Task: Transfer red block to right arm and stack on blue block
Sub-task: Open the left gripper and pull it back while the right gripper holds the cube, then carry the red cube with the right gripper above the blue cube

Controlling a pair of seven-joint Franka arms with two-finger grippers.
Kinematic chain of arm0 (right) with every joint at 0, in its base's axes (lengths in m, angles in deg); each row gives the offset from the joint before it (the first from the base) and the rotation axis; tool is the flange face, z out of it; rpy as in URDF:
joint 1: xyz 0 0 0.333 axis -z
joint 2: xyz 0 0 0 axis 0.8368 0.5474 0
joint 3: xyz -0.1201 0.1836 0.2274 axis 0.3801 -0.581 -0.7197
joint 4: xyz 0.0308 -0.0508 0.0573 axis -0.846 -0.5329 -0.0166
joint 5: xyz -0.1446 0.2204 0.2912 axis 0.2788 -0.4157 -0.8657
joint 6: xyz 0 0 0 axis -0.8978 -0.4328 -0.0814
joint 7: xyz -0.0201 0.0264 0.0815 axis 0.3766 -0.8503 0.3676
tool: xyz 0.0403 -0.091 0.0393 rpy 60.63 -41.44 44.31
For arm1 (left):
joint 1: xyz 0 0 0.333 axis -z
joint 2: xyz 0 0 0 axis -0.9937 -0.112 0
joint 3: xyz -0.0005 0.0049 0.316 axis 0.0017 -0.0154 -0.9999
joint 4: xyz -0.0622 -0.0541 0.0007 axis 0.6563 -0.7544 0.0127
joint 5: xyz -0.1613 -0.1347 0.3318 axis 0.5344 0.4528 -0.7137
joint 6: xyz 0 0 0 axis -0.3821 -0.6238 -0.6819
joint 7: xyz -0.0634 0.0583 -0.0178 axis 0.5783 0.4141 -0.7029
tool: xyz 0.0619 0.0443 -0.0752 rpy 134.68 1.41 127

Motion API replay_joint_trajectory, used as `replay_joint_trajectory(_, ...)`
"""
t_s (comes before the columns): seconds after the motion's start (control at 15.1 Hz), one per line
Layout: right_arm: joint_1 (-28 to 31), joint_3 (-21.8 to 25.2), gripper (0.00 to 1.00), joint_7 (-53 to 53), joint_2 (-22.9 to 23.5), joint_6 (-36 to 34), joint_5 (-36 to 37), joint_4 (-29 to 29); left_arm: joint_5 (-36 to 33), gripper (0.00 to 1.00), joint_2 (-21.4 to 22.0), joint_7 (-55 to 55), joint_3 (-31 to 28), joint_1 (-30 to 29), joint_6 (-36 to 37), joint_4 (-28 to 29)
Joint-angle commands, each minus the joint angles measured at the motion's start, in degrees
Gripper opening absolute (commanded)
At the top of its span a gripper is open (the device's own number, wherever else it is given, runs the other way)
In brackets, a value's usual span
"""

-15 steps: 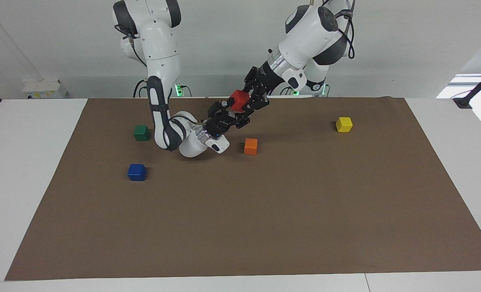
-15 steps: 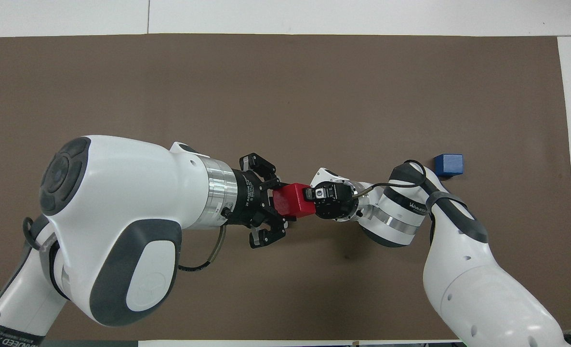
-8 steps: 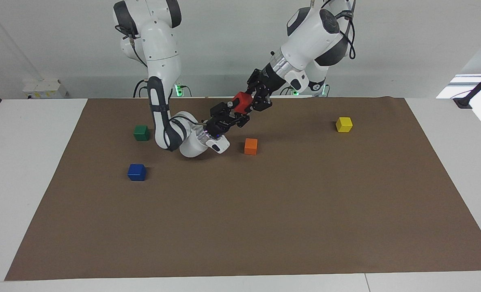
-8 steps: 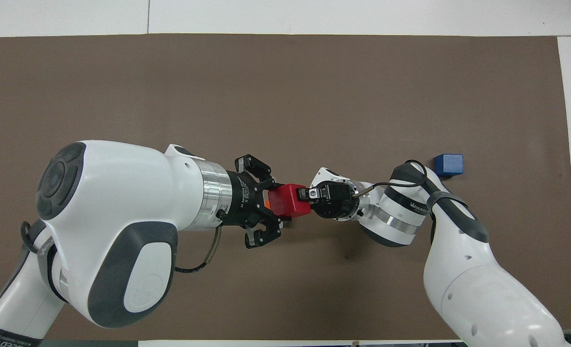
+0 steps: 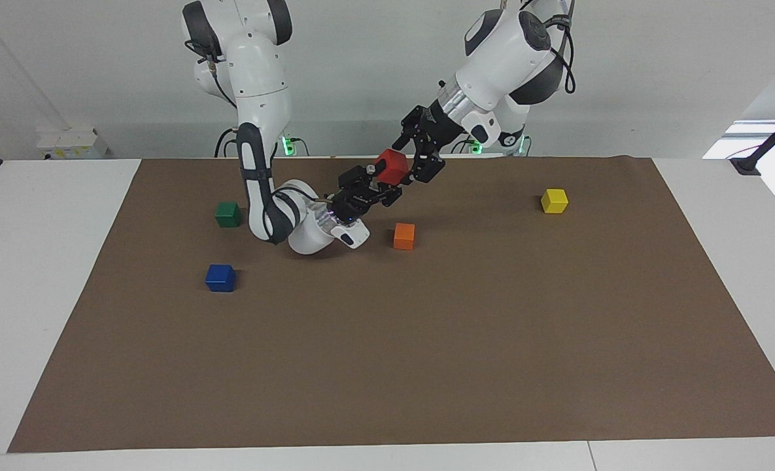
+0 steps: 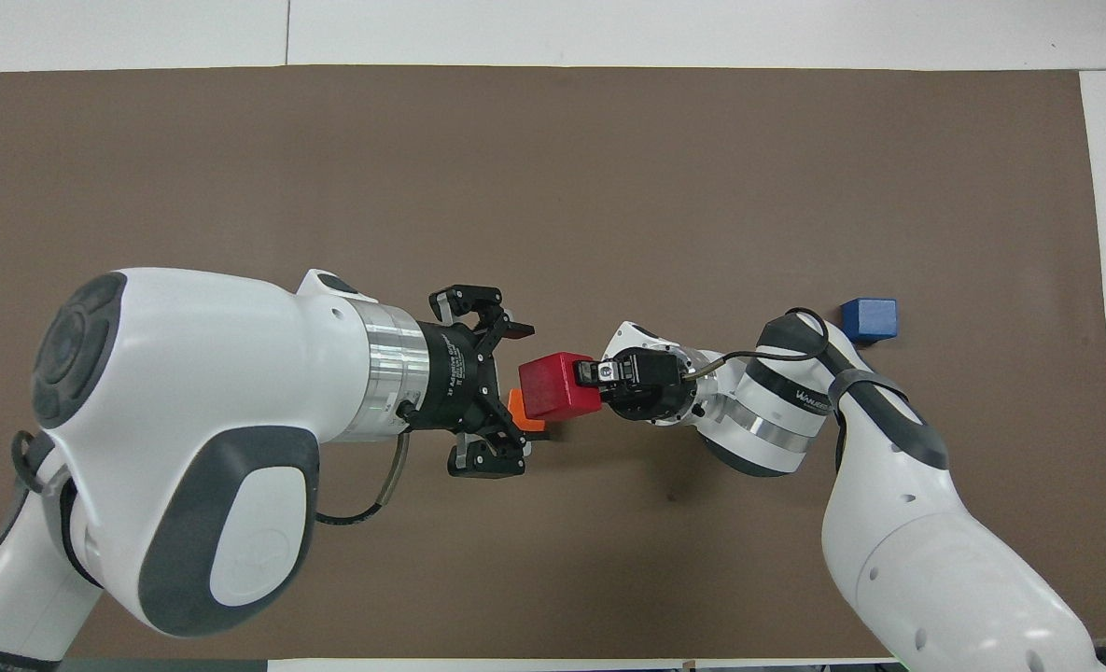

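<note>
The red block (image 5: 392, 167) is up in the air over the brown mat, high above the orange cube (image 5: 404, 236). My right gripper (image 5: 379, 180) is shut on the red block; it also shows in the overhead view (image 6: 595, 374), gripping the red block (image 6: 557, 385). My left gripper (image 5: 420, 158) is open and stands just off the red block, apart from it; in the overhead view (image 6: 512, 394) its fingers are spread wide. The blue block (image 5: 220, 278) sits on the mat toward the right arm's end, also seen from overhead (image 6: 869, 319).
A green cube (image 5: 228, 214) sits nearer to the robots than the blue block. A yellow cube (image 5: 554, 201) sits toward the left arm's end. The orange cube (image 6: 520, 412) partly shows under the left gripper. The brown mat (image 5: 426, 353) covers the table.
My left gripper has opened, let go of the red block and drawn back from it. My right gripper has taken hold of the red block.
</note>
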Motion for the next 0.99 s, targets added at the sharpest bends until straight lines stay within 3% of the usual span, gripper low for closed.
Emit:
replay_joint_trajectory(0.0,0.5,-0.2,0.0,-0.6,-0.5,1.3,0.6,0.4,0.7,1.0,2.3,5.8,-0.3,-4.0,3.5,0.5)
replay_joint_trajectory(0.2,1.3,0.0,0.0,1.0,-1.5,2.3,1.6,0.5,0.6,1.0,3.1,14.8,-0.3,-10.2,5.5,1.6)
replay_joint_trajectory(0.33,3.8,0.0,0.0,3.1,-4.6,6.2,5.0,0.5,-1.1,1.0,3.2,23.0,-0.3,-14.6,5.8,2.1)
replay_joint_trajectory(0.46,6.0,0.0,0.0,7.4,-7.7,8.1,6.9,0.5,-9.8,1.0,3.2,29.2,-0.3,-17.4,5.7,2.4)
replay_joint_trajectory(0.73,11.7,0.1,0.0,16.0,-13.8,14.4,15.1,1.4,-13.1,1.0,3.0,43.8,-0.3,-23.7,5.8,5.4)
replay_joint_trajectory(0.93,14.6,0.2,0.0,23.4,-17.4,21.2,20.8,3.8,-22.6,1.0,0.8,57.5,-0.3,-25.0,5.8,5.3)
